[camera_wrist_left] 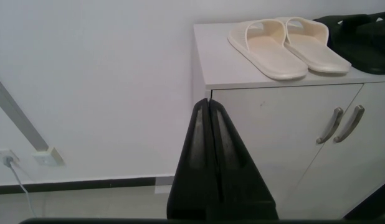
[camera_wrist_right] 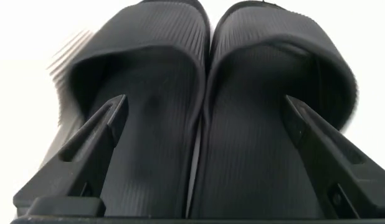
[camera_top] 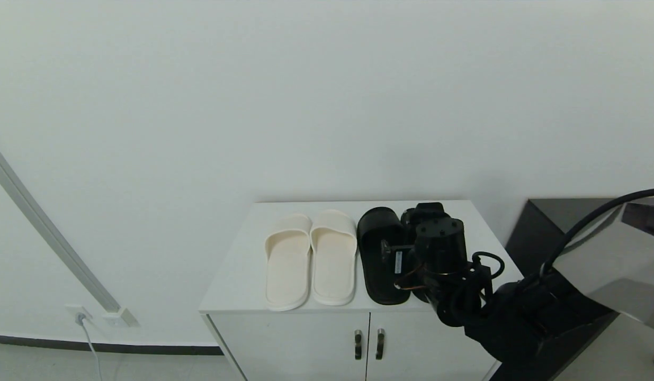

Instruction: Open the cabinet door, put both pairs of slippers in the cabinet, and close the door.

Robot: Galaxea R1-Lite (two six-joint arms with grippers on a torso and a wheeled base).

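Resting atop cabinet (camera_top: 234,280): white slippers (camera_top: 310,259) and black slippers (camera_top: 381,264), pairs side by side, lower centre of head frame.
Doors (camera_top: 295,344): both closed.
Right gripper (camera_wrist_right: 205,102): fingers spread wide, one on either side of the black pair.
Left gripper (camera_wrist_left: 209,109): fingers pressed together, holding nothing.
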